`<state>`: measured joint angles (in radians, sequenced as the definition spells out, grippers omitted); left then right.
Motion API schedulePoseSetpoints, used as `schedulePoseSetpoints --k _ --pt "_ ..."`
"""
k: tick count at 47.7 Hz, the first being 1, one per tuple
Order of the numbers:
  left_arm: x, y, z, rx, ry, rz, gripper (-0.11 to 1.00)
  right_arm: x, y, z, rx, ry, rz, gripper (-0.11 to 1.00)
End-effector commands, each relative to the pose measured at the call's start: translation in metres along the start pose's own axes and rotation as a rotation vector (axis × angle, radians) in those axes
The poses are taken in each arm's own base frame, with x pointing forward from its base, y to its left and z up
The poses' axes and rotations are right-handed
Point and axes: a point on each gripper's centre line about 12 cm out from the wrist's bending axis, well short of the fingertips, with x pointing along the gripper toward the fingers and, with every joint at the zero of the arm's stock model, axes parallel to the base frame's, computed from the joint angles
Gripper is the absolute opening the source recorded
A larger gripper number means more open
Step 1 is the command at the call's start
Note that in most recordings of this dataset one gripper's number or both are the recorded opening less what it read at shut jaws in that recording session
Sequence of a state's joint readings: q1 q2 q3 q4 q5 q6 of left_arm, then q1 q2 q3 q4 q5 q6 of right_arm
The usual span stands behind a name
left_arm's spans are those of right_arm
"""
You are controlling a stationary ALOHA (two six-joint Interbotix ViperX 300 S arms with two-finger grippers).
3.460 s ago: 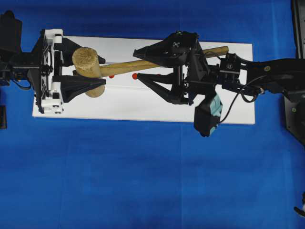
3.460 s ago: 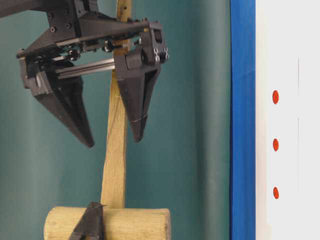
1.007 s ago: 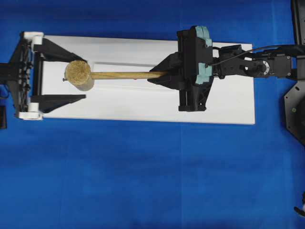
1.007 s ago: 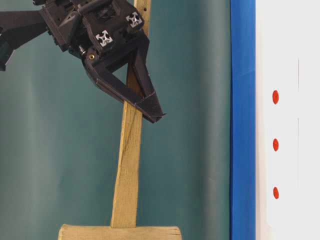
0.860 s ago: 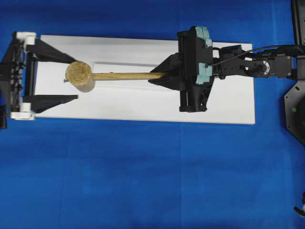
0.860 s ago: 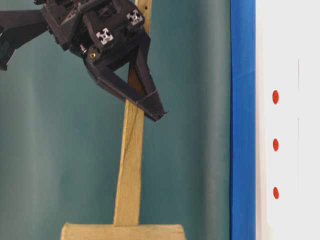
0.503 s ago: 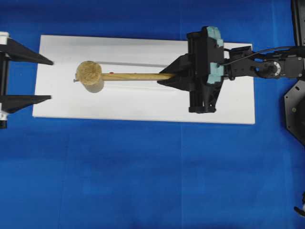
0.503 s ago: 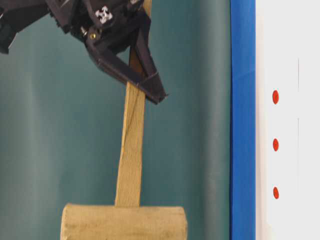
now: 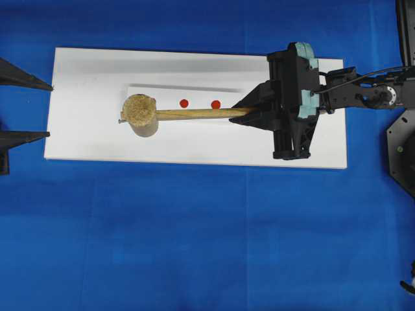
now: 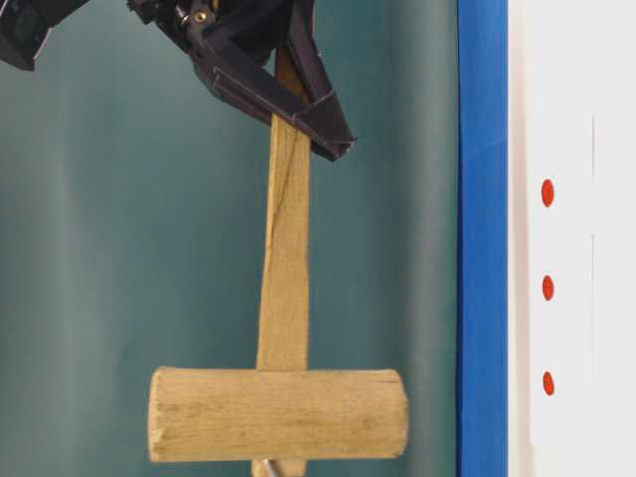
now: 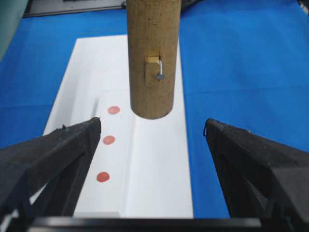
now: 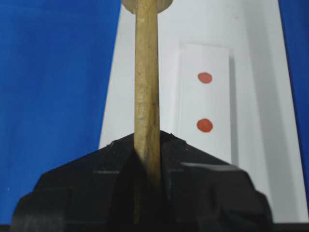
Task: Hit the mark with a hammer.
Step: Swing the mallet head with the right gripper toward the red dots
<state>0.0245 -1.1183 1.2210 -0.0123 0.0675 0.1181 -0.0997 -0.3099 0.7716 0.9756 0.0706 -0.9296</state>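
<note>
My right gripper (image 9: 249, 111) is shut on the handle of the hammer (image 9: 194, 114), a light wooden mallet that it holds level and well above the white board (image 9: 97, 139). The cylindrical head (image 10: 278, 414) hangs over the left end of the white strip (image 9: 230, 96). The mark (image 9: 184, 103) is the middle red dot, uncovered just right of the head; it also shows as the mark (image 10: 548, 288) and the mark (image 11: 109, 140). In the overhead view the head hides the left end dot. My left gripper (image 9: 50, 111) is open and empty at the board's left edge.
The white board lies on a blue cloth (image 9: 207, 246). A bent nail (image 11: 160, 72) sticks out of the hammer head's side. A black fixture (image 9: 402, 142) stands at the right edge.
My right gripper has carried the hammer to the right, and the handle now uncovers two red dots. The left gripper has drawn back left off the board, still open.
</note>
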Motion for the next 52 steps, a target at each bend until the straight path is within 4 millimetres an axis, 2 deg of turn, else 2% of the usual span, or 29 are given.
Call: schedulePoseSetpoints --k 1,8,20,37,42,47,52 --pt "0.001 0.000 0.004 -0.002 -0.009 0.001 0.86 -0.005 0.000 0.012 0.004 -0.038 -0.003 0.02" --pt "0.001 0.000 0.004 0.000 -0.009 0.001 0.86 -0.002 -0.005 0.016 0.004 -0.063 -0.045 0.02" --pt "0.001 0.000 0.004 -0.003 -0.009 0.001 0.86 0.002 -0.027 0.021 0.023 -0.099 -0.142 0.02" --pt "0.001 0.000 0.004 -0.003 -0.008 0.001 0.86 0.006 -0.029 0.016 0.023 -0.083 -0.148 0.02" --pt "0.001 0.000 0.004 -0.003 -0.009 0.001 0.86 0.020 -0.031 -0.001 0.027 -0.023 -0.153 0.02" --pt "0.001 0.000 0.004 0.000 -0.008 0.001 0.86 0.051 -0.036 -0.034 0.034 0.098 -0.159 0.02" --pt "0.001 0.000 0.003 -0.003 -0.008 0.001 0.86 0.073 -0.040 -0.060 0.067 0.188 -0.165 0.02"
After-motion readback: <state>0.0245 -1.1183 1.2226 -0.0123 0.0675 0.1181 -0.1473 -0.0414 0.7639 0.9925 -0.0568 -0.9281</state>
